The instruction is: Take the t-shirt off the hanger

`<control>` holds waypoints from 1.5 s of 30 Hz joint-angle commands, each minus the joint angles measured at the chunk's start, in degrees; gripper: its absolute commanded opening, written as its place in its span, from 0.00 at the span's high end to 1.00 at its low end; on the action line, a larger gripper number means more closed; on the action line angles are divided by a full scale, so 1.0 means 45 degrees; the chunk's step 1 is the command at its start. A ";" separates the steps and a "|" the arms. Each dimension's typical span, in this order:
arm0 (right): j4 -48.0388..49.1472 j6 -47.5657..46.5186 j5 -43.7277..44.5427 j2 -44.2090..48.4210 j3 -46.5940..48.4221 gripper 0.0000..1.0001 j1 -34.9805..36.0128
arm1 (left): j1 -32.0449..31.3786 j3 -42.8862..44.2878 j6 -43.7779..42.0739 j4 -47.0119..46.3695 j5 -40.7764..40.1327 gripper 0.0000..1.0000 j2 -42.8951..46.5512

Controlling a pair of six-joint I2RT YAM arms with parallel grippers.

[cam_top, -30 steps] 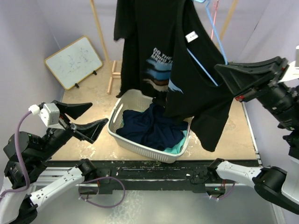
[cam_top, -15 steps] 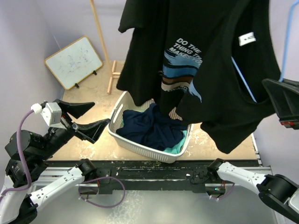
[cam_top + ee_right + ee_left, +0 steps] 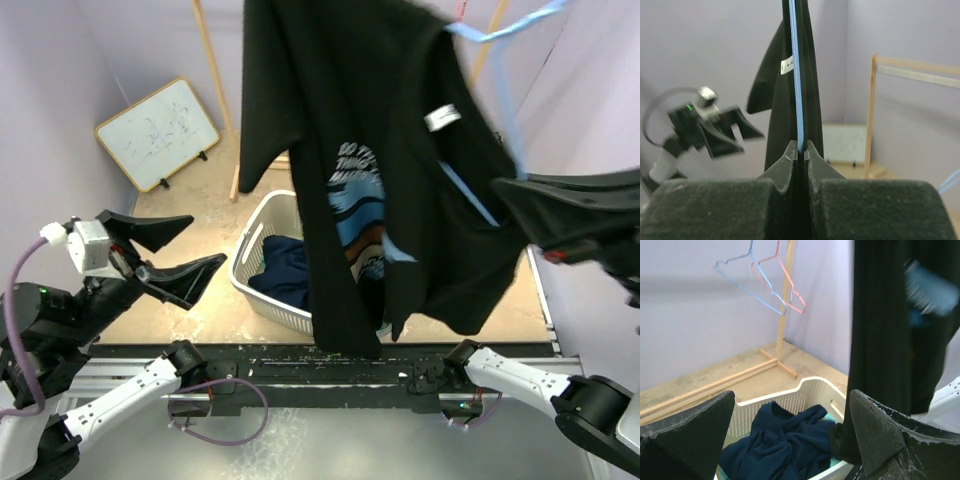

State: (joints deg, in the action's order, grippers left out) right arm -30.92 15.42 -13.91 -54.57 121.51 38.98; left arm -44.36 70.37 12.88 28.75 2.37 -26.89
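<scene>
Shirt and hanger hang together in mid-air: the black t-shirt with a blue printed graphic (image 3: pixel 360 150) is draped on the light blue wire hanger (image 3: pixel 503 90), which is not on the rack but raised over the right half of the desk (image 3: pixel 505 295). The right arm is lifted high at the right side, its forearm leaving the picture at the right edge and its fingers pointing left; the right pincer (image 3: pixel 510 190) is pressed together on the hanger's thin blue wire, which its wrist view shows running straight up from between the fingertips (image 3: pixel 800 147). The shirt's lower hem drops down to the right part of the white slatted plastic laundry basket (image 3: pixel 262 235); whether it touches the basket I cannot tell. In the basket lies a crumpled dark navy garment (image 3: pixel 280 270). The left arm rises from its base at the near left with the elbow bent and the wrist aimed right, and the left pincer (image 3: pixel 208 240) is spread wide and holds nothing, just left of the basket. A small framed whiteboard (image 3: pixel 160 130) leans on the far left wall beside the wooden rack post (image 3: pixel 215 80).
</scene>
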 commanded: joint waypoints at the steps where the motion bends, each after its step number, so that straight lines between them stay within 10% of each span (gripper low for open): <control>1: 0.0231 0.0214 0.0166 -0.0081 -0.2333 1.00 0.0026 | 0.0036 0.1628 -0.0194 0.0181 0.0157 0.01 -0.0517; 11: -0.0431 -0.0821 0.2569 -0.0081 -0.1880 1.00 0.0011 | 0.0036 0.3457 -0.0868 0.0342 -0.0053 0.01 -0.1079; 18: -0.2234 -0.1113 0.0633 -0.1384 0.0099 1.00 0.0019 | 0.0036 0.3962 -0.1687 -0.0041 0.0690 0.01 -0.2577; 31: -0.2754 -0.1194 0.0487 0.0493 -0.6038 1.00 0.0020 | 0.0036 0.5781 -0.3411 -0.0528 0.2171 0.01 -0.5047; 45: -0.3099 -0.1613 -0.3199 0.1157 -0.6255 1.00 0.0023 | 0.0036 0.4501 -0.4420 -0.0198 0.3693 0.01 -0.5178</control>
State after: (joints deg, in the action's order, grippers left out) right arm -48.95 9.72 -18.76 -49.69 91.72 38.98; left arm -44.36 92.29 -4.54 30.09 16.62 -50.59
